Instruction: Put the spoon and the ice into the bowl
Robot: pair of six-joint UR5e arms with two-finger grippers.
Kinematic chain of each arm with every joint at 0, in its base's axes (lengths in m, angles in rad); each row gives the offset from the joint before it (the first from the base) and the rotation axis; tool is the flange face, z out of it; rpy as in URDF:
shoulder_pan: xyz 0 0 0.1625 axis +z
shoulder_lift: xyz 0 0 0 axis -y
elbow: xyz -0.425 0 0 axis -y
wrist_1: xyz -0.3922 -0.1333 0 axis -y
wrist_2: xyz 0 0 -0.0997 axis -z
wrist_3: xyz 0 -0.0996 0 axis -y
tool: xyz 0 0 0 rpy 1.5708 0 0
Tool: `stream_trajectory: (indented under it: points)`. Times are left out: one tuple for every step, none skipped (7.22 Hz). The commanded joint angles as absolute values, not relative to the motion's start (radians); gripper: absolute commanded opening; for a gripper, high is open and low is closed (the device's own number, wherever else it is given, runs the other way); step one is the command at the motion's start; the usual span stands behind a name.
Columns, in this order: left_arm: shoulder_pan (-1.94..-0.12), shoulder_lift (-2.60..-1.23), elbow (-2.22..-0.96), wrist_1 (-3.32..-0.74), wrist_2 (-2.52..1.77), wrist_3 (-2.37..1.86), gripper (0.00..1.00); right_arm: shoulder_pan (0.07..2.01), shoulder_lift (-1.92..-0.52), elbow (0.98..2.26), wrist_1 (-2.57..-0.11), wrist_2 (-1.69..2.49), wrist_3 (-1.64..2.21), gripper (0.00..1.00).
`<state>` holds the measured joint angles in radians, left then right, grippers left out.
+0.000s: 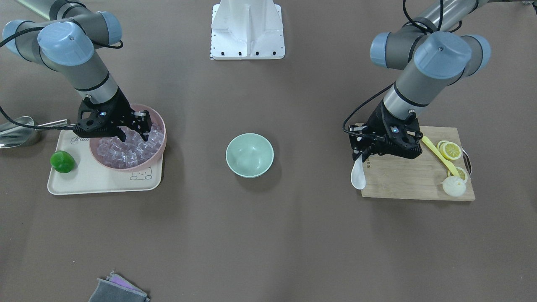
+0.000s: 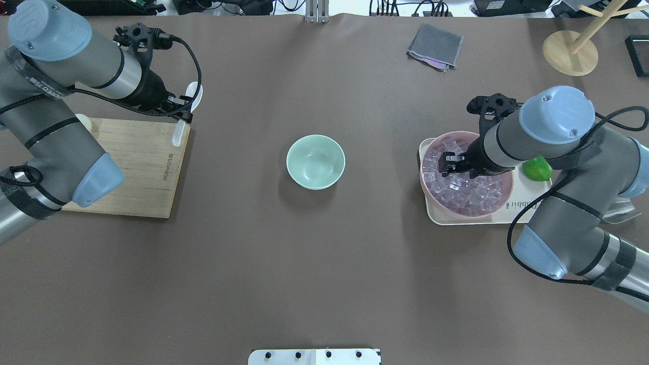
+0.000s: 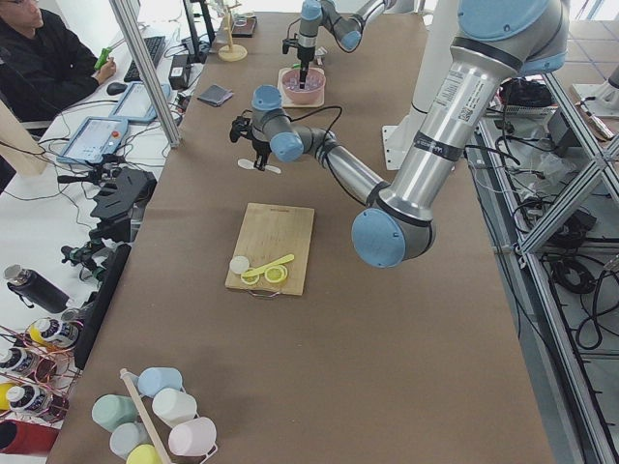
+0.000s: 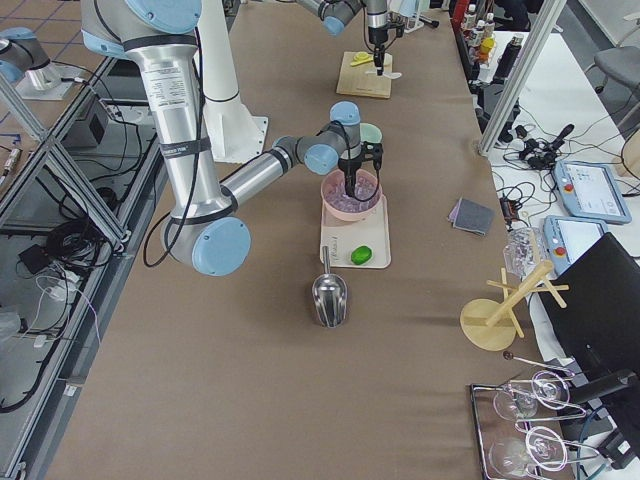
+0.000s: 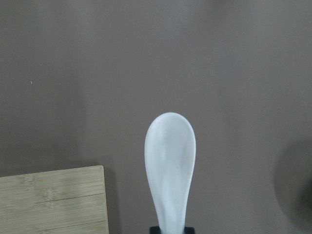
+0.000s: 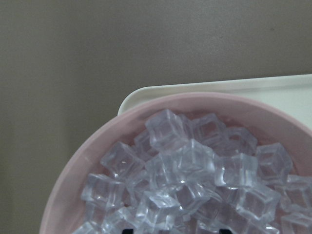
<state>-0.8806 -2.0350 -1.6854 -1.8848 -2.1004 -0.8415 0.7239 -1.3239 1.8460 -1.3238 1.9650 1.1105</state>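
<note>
While seemingly clamped handle-first in left gripper (image 1: 361, 154), spoon (image 1: 358, 175) scoop-forward; right gripper (image 1: 133, 136), fingers apart, over ice (image 1: 126, 153).

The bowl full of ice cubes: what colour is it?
Pale pink bowl, clearest in the right wrist view.

The green bowl (image 2: 315, 161) lies between the cutting board (image 2: 137, 172), left, and the tray (image 2: 437, 215), right.
</note>
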Motion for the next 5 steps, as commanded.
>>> stream_trajectory:
  points:
    - [-0.881,-2.034,-1.684,-1.885,-2.102,-0.838,0.00,0.724,-1.325,1.841,-1.324,1.965,1.111,0.65]
    - [-0.881,-2.034,-1.680,-1.885,-2.102,-0.835,0.00,0.723,-1.325,1.841,-1.325,1.965,1.115,0.60]
    - [-0.881,-2.036,-1.672,-1.888,-2.102,-0.833,0.00,0.719,-1.327,1.839,-1.325,1.965,1.115,0.59]
    - [-0.882,-2.034,-1.672,-1.888,-2.102,-0.831,0.00,0.713,-1.325,1.839,-1.325,1.965,1.115,0.60]
    - [-0.881,-2.034,-1.672,-1.890,-2.102,-0.831,0.00,0.707,-1.325,1.838,-1.325,1.965,1.115,0.60]
